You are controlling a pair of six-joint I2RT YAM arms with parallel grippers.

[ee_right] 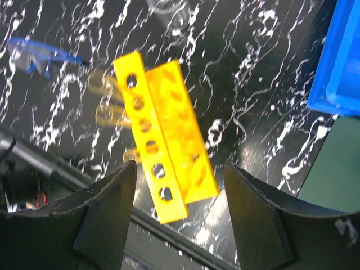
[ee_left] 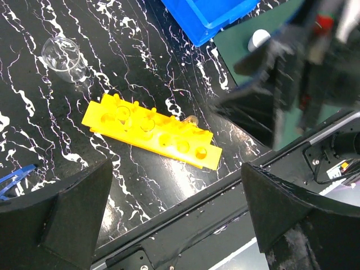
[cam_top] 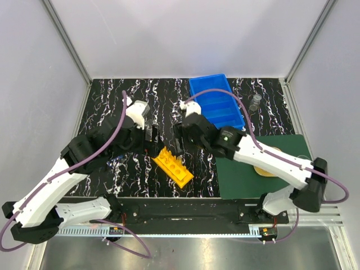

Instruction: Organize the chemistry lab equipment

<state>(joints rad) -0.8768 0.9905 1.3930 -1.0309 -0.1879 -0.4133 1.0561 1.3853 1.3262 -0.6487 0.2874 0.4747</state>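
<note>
Yellow rack (cam_top: 173,167) lies on the black marbled table (cam_top: 107,101) approx mid-scene, set diagonally, just left of the dark green mat (cam_top: 281,147) and apart from it. Both grippers hang on its far side, neither touching it. R gripper (cam_top: 179,143) is off to the right of the rack's far end, fingers spread wide w/ nothing btwn them. In the right wrist view the rack (ee_right: 163,140) fills the gap below the open fingers (ee_right: 107,214), its row of holes facing the cam. Small clear glass tubes (ee_right: 104,115) poke out of its side; can't tell how many. L gripper (cam_top: 149,135) is a bit further left and far of the rack, also spread open and empty. Its wrist view shows the rack (ee_left: 152,132) lying beyond the fingertips (ee_left: 62,219), well apart from them. A clear beaker (ee_left: 64,56) stands on the table beyond the rack, separate from it, and a round glass end (ee_left: 191,119) shows just beside the rack's edge. Blue divided bin (cam_top: 216,101) sits far-right of the rack, near the R arm. Second glass piece (cam_top: 256,101) stands just right of the bin. Small white round piece (ee_left: 260,39) rests on the mat, next to the blurred R arm. Blue safety glasses (ee_right: 34,56) lie left of the rack, near the L arm.
</note>
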